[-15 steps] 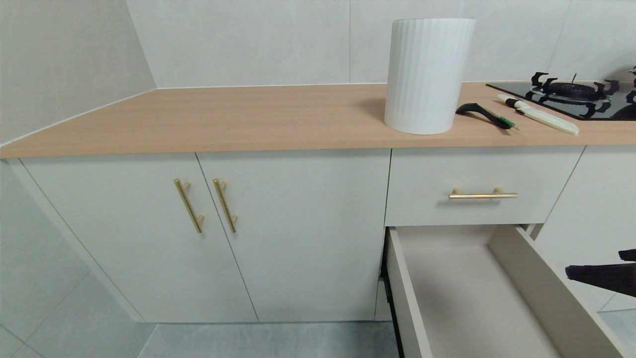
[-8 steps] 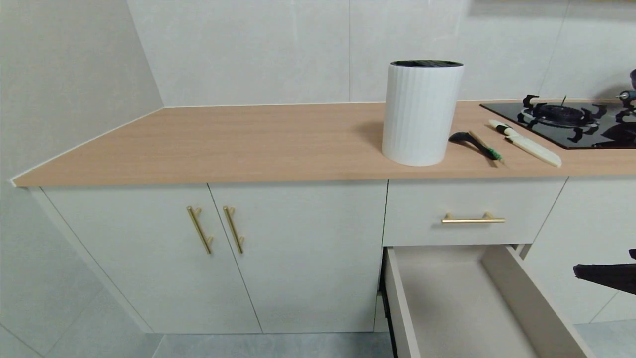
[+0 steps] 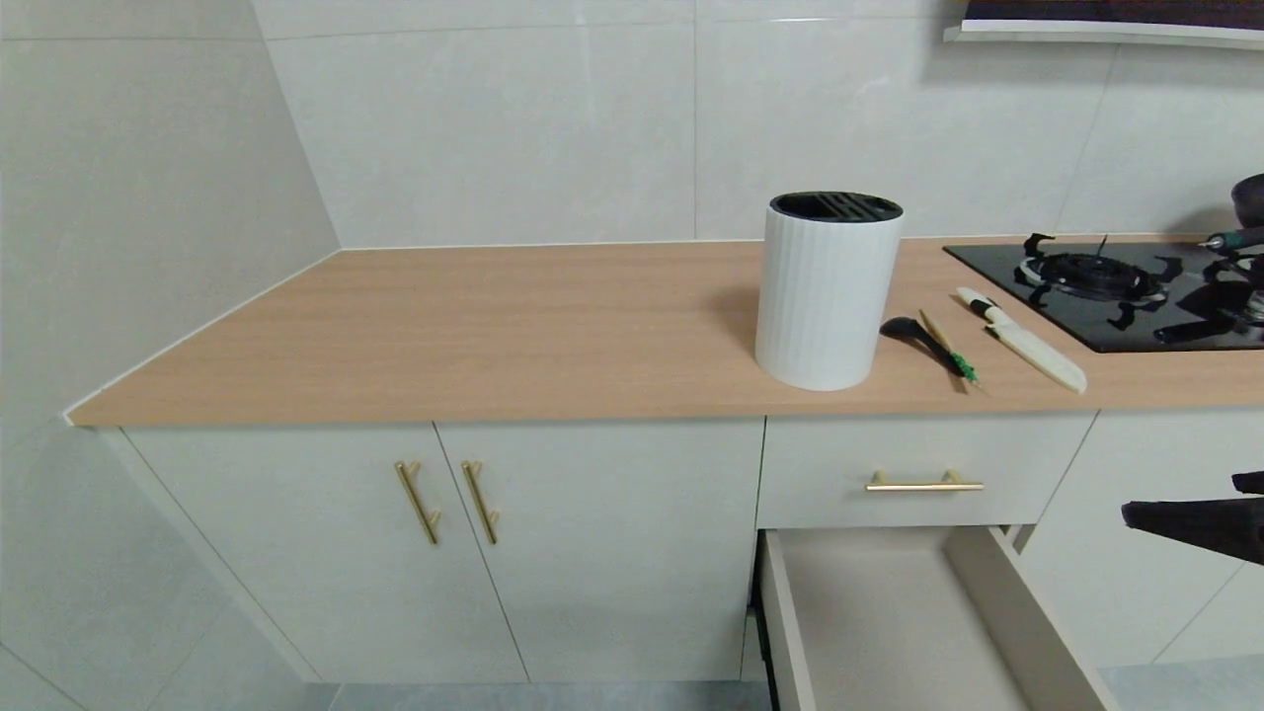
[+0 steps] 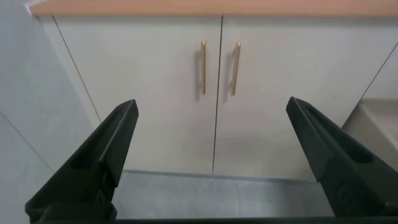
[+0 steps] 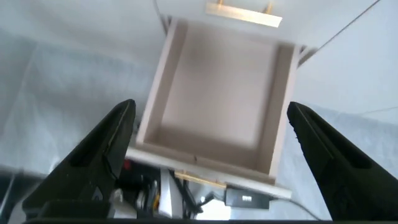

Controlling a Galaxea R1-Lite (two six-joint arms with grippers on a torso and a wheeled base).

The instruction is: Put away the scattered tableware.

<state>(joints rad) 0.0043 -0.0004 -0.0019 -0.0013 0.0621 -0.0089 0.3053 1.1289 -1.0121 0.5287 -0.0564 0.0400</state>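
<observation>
On the wooden counter, a white ribbed utensil holder (image 3: 828,296) with a black slotted top stands upright. Just right of it lie a black spoon (image 3: 910,333), a thin stick with a green end (image 3: 948,348) and a white knife (image 3: 1025,341). Below them, the lower drawer (image 3: 973,592) is pulled out and bare inside; it also shows under my right gripper (image 5: 210,109), which is open and holds nothing. That gripper (image 3: 1180,506) hangs at the right, beside the drawer. My left gripper (image 4: 210,106) is open and faces the cupboard doors (image 4: 217,93) low down.
A black gas hob (image 3: 1101,291) sits at the counter's right end. The upper drawer (image 3: 923,484) is closed, with a gold handle. Two cupboard doors with gold handles (image 3: 449,499) are closed on the left. The counter's left half is bare, with tiled wall behind.
The head camera has risen or tilted up, so the whole picture slid down and the holder's black top now shows. The tableware and drawer have not moved.
</observation>
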